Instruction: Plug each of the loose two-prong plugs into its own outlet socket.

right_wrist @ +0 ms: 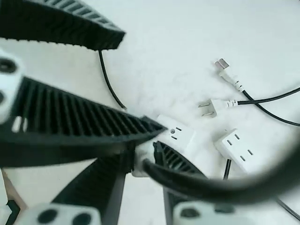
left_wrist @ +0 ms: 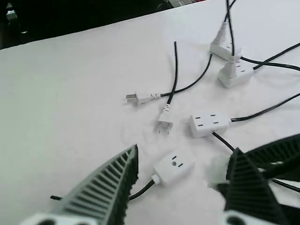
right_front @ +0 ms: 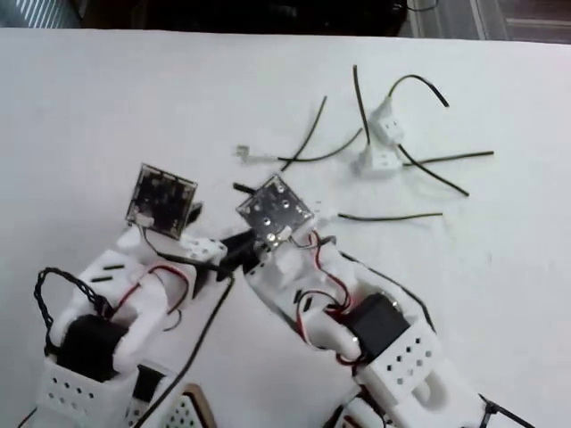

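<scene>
My left gripper (left_wrist: 186,152) stands wide open over a white single outlet socket (left_wrist: 173,166) lying on the table, its fingers (left_wrist: 110,187) on either side and apart from it. My right gripper (right_wrist: 143,157) sits close beside that socket (right_wrist: 180,133), shut on a small white plug (right_wrist: 142,161) with a thick black cord. Two loose two-prong plugs (left_wrist: 138,98) (left_wrist: 165,123) lie just beyond. A double socket (left_wrist: 209,124) rests beside them. In the high view both arms (right_front: 98,330) (right_front: 375,330) meet at the table's front middle.
Farther back, two white sockets with plugs in them (left_wrist: 224,47) (left_wrist: 234,72) lie among crossing black cords (right_front: 446,169). A loose cord end (right_wrist: 110,84) runs near the left fingers. The white table (right_front: 107,107) stretches bare to the left.
</scene>
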